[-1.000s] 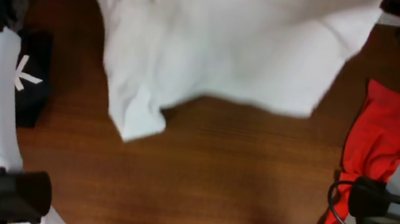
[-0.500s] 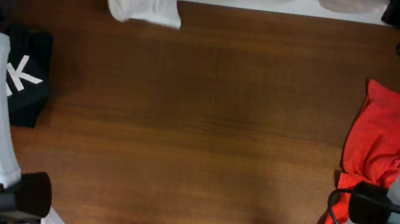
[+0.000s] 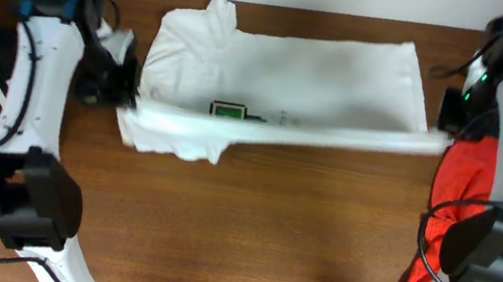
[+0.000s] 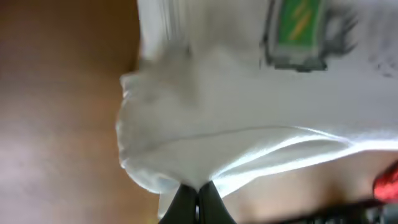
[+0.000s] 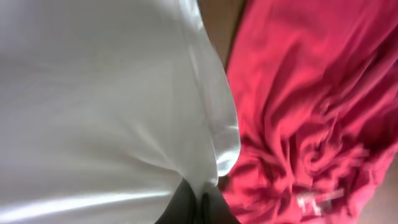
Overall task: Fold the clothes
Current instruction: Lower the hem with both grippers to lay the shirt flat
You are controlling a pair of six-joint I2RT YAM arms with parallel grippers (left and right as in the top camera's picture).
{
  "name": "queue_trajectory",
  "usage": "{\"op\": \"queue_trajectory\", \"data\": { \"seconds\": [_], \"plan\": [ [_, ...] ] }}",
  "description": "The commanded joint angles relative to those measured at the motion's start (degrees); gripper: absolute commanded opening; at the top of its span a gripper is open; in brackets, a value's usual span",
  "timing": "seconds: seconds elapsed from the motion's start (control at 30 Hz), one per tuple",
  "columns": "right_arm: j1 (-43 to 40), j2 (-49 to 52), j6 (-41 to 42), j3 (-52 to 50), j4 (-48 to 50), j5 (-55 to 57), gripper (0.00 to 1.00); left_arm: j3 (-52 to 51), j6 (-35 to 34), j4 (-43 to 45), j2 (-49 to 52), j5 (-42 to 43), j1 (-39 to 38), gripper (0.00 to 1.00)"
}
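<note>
Your white T-shirt [image 3: 323,71] has come only partly down onto the desk [image 3: 247,232]; left gripper [image 4: 198,198] and right gripper [image 5: 198,199] clamp what looks like its front edge, so folding can begin.

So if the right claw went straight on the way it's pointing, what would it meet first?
The white T-shirt: the right claw is shut on its edge, and that cloth lies straight ahead. The red T-shirt sits just beside that line, though depth is unclear.
</note>
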Motion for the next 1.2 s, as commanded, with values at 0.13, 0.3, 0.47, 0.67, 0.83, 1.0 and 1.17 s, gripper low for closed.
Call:
{"op": "queue_trajectory", "data": {
  "seconds": [0.13,0.3,0.47,0.67,0.83,1.0,1.17],
  "plan": [
    [-0.5,-0.02,5.33,-18.53,0.37,3.72,0.04,-21.14,1.36,0.46,-0.52,0.22,0.42,0.0],
    [-1.62,-0.57,7.69,-27.23,1.49,3.72,0.04,-29.22,1.31,1.66,-2.89,-1.97,0.76,0.0],
    [-3.13,-2.71,8.72,-34.42,4.68,3.72,0.04,-34.29,0.26,2.86,-9.81,-2.14,3.43,0.0],
    [-3.41,-6.21,8.72,-36.28,5.4,3.67,0.04,-37.68,0.0,3.21,-17.42,-2.08,4.83,0.0],
    [-3.41,-7.87,8.68,-35.54,9.7,2.4,0.04,-37.64,-0.02,12.22,-18.18,4.68,5.27,0.0],
    [-3.39,-7.85,8.48,-34.67,17.42,-2.36,0.04,-37.64,-3.85,24.63,-18.18,10.75,7.39,0.0],
    [-3.39,-7.85,7.78,-34.67,24.04,-6.19,0.04,-37.64,-9.27,32.15,-18.16,10.84,8.52,0.0]
  ]
}}
